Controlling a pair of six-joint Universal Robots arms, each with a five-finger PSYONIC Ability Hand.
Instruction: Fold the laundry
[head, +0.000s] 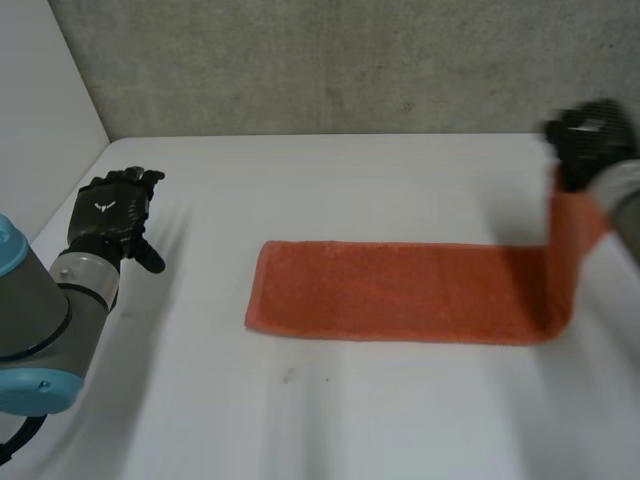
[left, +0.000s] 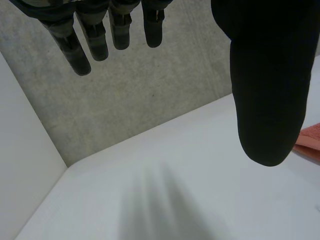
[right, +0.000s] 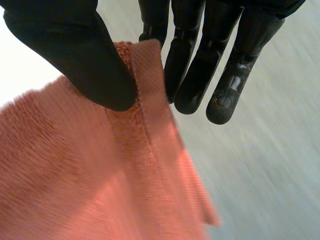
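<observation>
A long orange towel (head: 400, 292) lies flat across the middle of the white table (head: 330, 410). Its right end is lifted off the table, pinched by my right hand (head: 590, 140) at the far right. In the right wrist view the thumb (right: 85, 60) presses the towel's end (right: 100, 175) against the fingers (right: 195, 65). My left hand (head: 112, 212) hovers over the table's left side, well clear of the towel, fingers (left: 100, 35) straight and holding nothing. A sliver of the towel (left: 310, 140) shows beside the left thumb (left: 270, 80).
A grey concrete wall (head: 330, 60) runs along the table's far edge, and a white side panel (head: 40, 110) closes the left. My left arm (head: 40, 320) fills the near left corner.
</observation>
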